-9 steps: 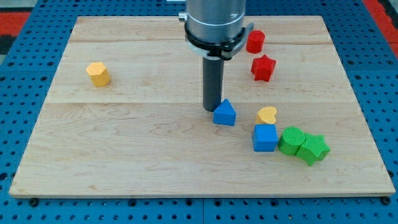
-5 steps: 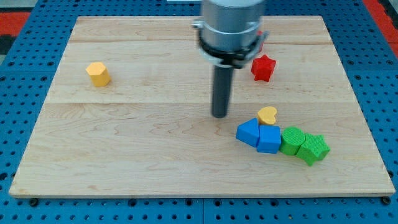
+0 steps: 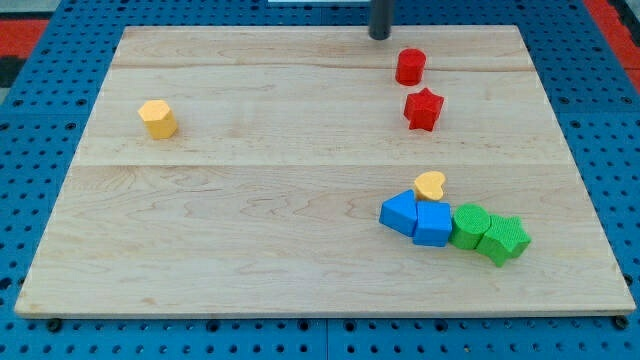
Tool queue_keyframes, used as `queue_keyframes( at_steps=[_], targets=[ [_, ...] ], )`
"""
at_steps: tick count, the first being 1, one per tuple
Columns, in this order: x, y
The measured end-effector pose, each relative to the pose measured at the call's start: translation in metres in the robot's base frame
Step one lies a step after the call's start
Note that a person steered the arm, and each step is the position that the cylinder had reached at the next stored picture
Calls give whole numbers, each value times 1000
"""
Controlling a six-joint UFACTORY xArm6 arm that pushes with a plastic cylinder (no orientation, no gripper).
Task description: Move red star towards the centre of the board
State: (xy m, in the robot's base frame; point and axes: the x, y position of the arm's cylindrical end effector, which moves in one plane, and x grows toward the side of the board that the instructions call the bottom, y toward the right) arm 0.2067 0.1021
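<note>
Red star (image 3: 423, 108) sits right of centre in the board's upper half, just below a red cylinder (image 3: 410, 66). My tip (image 3: 380, 36) stands apart at the wooden board's (image 3: 250, 220) top edge, touching nothing; it has no pincer.

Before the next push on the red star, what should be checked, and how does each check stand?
1. Tip in view: ok, at the view's top edge.
2. Tip apart from all blocks: ok.
3. Red star free on its left, towards the centre: ok.
4. Tip on the star's far side from the centre: not ok; it is up and left of it.
5. Red cylinder close above the star, could be knocked: not ok.
</note>
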Motion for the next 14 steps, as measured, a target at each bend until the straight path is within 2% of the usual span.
queue_keyframes(
  at_steps=[1, 2, 3, 4, 5, 6, 7, 8, 10, 12, 14],
  targets=[
    [20, 44],
    [57, 47],
    [76, 27],
    [60, 3],
    [13, -8],
    [48, -21],
    [81, -7],
    [98, -3],
    [137, 49],
    [200, 23],
    [172, -44]
  ],
)
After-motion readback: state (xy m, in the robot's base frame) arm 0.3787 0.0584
